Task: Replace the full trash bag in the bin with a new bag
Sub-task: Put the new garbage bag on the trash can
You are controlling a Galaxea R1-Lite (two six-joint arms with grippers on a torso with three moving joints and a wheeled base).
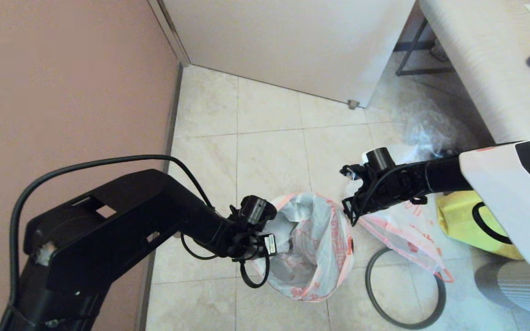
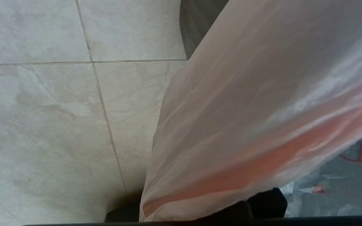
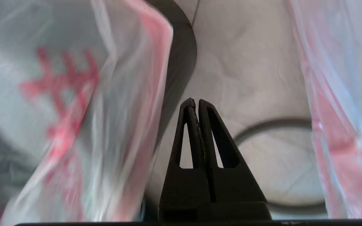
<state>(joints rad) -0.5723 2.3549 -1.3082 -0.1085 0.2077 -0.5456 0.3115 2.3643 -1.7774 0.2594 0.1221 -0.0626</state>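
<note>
Translucent white bag (image 1: pixel 313 248) with pink-red rim band lines the bin (image 2: pixel 196 25), mouth open. Left gripper (image 1: pixel 265 246) meets its rim, jaw state indeterminable. Right gripper (image 3: pixel 197 103), jaws pressed together, hangs beside it above the grey hoop (image 1: pixel 405 289).

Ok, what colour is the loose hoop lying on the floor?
Dark grey; the hoop shows best in the head view.

Beige tiled floor (image 1: pixel 269 151), a fair bit of stuff parked on it.

A bag-lined bin (image 1: pixel 308 248) is stood mid-floor; a dark grey hoop (image 1: pixel 403 289), a limp white bag (image 1: pixel 407 230) and a yellow fabric bag (image 1: pixel 467 220) are laid beside it.
</note>
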